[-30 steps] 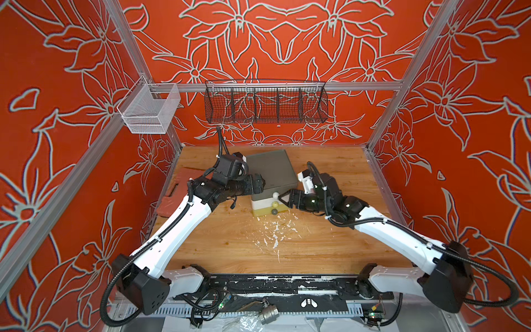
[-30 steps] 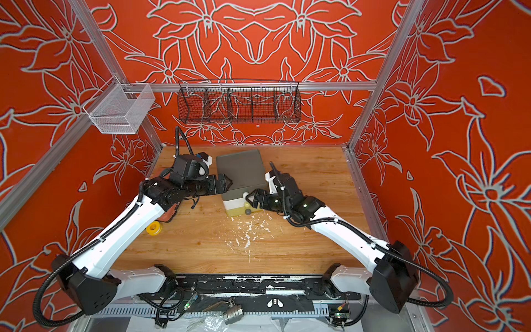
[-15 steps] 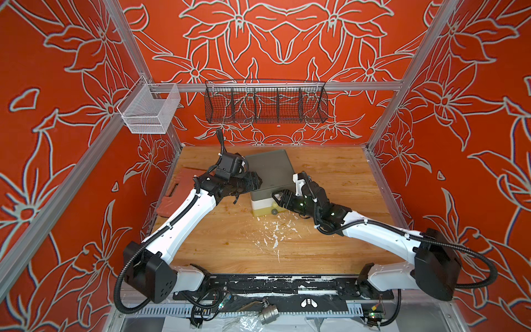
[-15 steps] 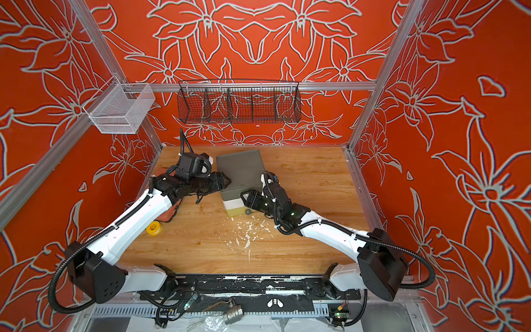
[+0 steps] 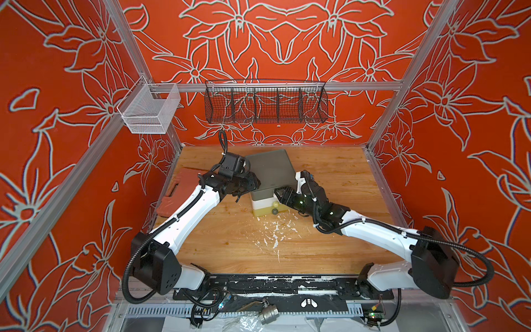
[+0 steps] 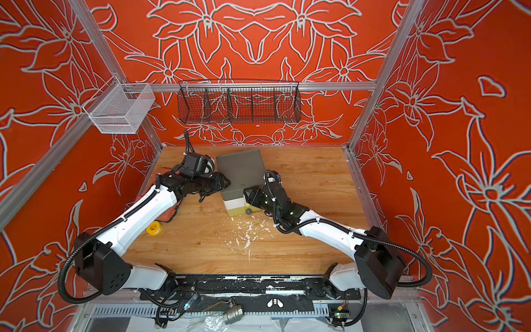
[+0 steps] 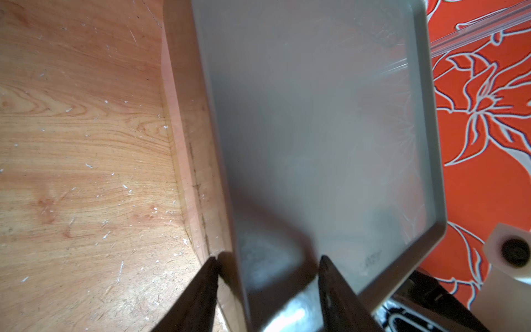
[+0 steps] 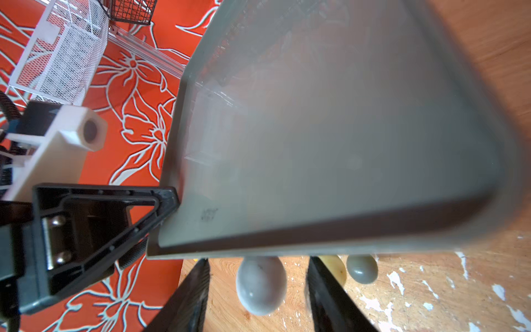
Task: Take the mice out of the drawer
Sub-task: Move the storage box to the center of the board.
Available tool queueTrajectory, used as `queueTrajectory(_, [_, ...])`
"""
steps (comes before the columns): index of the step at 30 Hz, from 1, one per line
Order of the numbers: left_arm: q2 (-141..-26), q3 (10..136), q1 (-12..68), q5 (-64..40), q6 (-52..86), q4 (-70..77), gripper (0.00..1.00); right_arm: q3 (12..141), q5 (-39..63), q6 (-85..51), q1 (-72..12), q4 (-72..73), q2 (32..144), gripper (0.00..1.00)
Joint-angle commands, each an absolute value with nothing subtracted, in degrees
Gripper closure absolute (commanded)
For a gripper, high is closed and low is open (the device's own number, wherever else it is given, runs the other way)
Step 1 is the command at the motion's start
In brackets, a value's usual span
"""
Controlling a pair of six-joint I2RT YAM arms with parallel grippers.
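Observation:
The mice are hidden; all three drawers of the small drawer unit (image 5: pixel 270 169) (image 6: pixel 240 169) are closed. The unit has a grey top and stacked grey, white and yellow drawer fronts. My left gripper (image 5: pixel 254 184) (image 7: pixel 268 257) is shut on the unit's near left top corner, one finger against its side wall and one on its top. My right gripper (image 5: pixel 277 194) (image 8: pixel 258 258) is open around the top drawer's grey knob (image 8: pixel 261 284), with a gap on each side. A cream knob (image 5: pixel 275 203) and a grey-green knob (image 5: pixel 274 211) sit below.
A yellow tape roll (image 6: pixel 153 228) lies beside my left arm, and a red-brown board (image 5: pixel 178 189) lies at the table's left edge. White flecks (image 5: pixel 273 235) mark the wood in front of the unit. A black wire basket (image 5: pixel 265 102) hangs on the back rail and a white mesh basket (image 5: pixel 149 110) on the left rail.
Both grippers have narrowed. The left one has closed onto the unit's corner. The right one has moved in from just beside the top drawer's knob to around it.

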State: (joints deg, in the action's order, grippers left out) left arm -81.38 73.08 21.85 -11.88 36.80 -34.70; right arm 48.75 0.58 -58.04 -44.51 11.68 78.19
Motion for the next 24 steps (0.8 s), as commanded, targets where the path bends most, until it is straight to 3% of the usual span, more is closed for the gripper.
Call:
queueTrajectory(1, [-83.4, 75.0, 23.1, -14.9, 38.6, -31.5, 0.47, 51.3, -0.3, -57.9, -42.1, 13.7, 79.4, 0.44])
queueTrajectory(16, [-87.2, 77.7, 23.9, -10.0, 39.8, -31.9, 0.52, 47.9, 6.5, -59.3, -39.4, 17.0, 79.9, 0.43])
queueTrajectory(24, [-87.3, 77.9, 23.9, -9.2, 39.7, -32.5, 0.54, 48.4, 5.4, -59.9, -39.4, 14.3, 81.9, 0.45])
